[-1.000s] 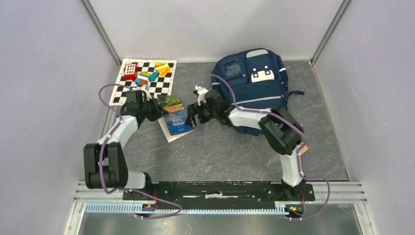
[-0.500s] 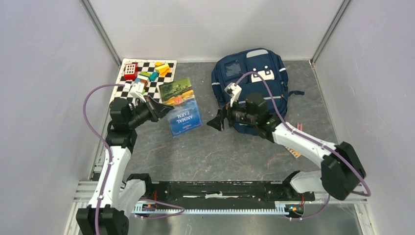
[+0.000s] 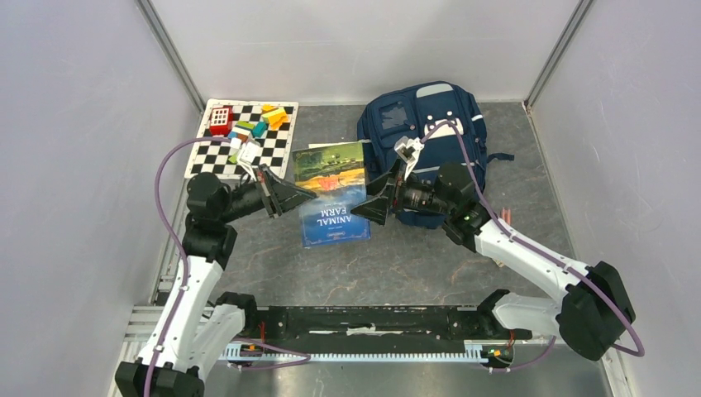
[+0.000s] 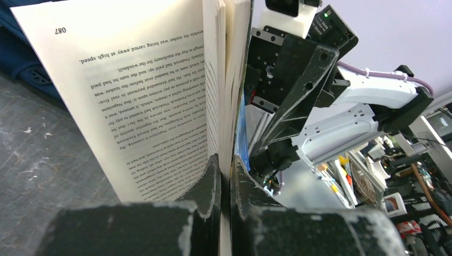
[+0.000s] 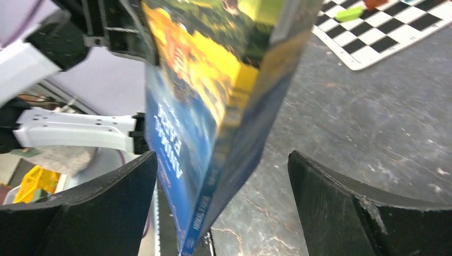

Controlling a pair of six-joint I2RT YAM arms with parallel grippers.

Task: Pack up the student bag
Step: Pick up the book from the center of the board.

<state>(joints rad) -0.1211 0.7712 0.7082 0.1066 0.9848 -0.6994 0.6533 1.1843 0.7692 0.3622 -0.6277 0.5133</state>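
Note:
The student bag (image 3: 430, 124), a navy backpack with grey stripes and a white buckle patch, lies at the back right; a bit of it shows in the left wrist view (image 4: 18, 53). My left gripper (image 3: 291, 197) is shut on the left edge of a blue and yellow "Animal Farm" book (image 3: 335, 192) and holds it up off the floor, left of the bag. In the left wrist view the jaws (image 4: 226, 160) pinch the cover and some pages, and the book (image 4: 149, 96) hangs open. My right gripper (image 3: 372, 207) is open at the book's right edge; its jaws (image 5: 223, 154) straddle the book (image 5: 213, 106) without touching it.
A checkered mat (image 3: 273, 149) with several coloured blocks and a red toy (image 3: 220, 120) lies at the back left, also in the right wrist view (image 5: 384, 32). A small flat object (image 3: 504, 217) lies by the right arm. Walls close in on three sides.
The book was lifted off the floor by my left gripper and carried right, toward the bag. My right gripper rose to the book's right edge, open.

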